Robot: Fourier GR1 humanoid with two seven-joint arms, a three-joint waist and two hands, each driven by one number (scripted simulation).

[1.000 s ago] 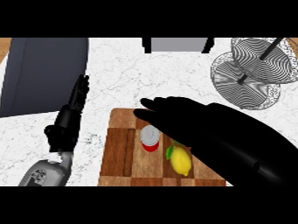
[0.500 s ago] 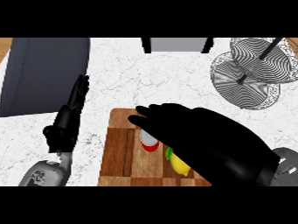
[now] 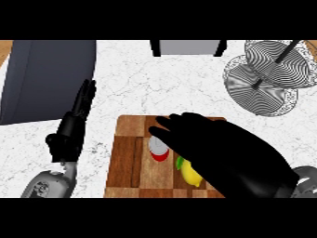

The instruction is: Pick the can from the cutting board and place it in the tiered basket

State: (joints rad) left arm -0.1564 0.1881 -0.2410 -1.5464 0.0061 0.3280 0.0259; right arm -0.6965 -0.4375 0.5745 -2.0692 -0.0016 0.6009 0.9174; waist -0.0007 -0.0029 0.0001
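wooden cutting board [image 3: 130, 160] bears cylindrical red can [image 3: 158, 149] under black right hand [image 3: 209, 144].

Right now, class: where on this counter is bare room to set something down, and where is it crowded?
Free: the marble between the cutting board and the tiered basket, and between the dark panel and the basket. Crowded: the board, where the right hand covers the can and lemon; the left hand fills the marble just left of the board.
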